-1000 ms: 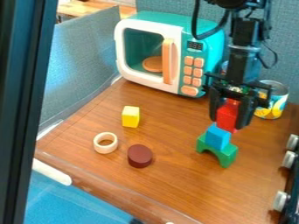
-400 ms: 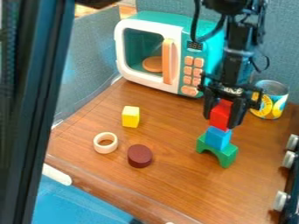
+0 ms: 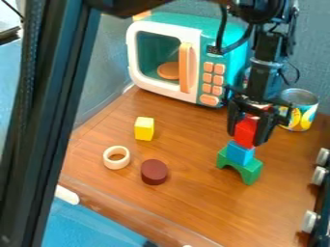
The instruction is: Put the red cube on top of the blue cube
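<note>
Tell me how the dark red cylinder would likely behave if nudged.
The dark red cylinder stands on a flat end, so a gentle nudge would probably slide it rather than roll it. Being squat, it seems unlikely to tip. Its curved side suggests it might roll if laid over.

No legible text, toy microwave [image 3: 177, 20] with display [image 3: 214, 50] too small to read

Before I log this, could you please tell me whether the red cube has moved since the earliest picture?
Yes, the red cube has shifted slightly left in the view, judged against the green arch, which has stayed put.
</note>
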Robot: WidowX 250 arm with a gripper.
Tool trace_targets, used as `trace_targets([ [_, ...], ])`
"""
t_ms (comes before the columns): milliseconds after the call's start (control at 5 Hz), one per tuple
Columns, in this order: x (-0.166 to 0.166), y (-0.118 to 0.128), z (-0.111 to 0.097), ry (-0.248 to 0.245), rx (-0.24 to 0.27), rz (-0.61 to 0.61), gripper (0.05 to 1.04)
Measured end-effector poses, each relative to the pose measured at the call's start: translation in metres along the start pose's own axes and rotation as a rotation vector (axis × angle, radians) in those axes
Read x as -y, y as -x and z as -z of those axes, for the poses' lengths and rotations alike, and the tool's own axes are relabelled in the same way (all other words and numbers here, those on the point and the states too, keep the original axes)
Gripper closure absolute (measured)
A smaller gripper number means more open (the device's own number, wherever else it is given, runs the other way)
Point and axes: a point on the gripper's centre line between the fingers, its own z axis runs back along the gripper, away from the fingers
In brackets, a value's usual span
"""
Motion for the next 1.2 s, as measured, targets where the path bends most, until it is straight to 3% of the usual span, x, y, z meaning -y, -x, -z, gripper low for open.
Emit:
trace_targets([
  [1000,-0.011,-0.001,0.003,0.023,-0.016,-0.018,0.474],
  [1200,-0.011,-0.001,0.003,0.022,-0.019,-0.018,0.403],
])
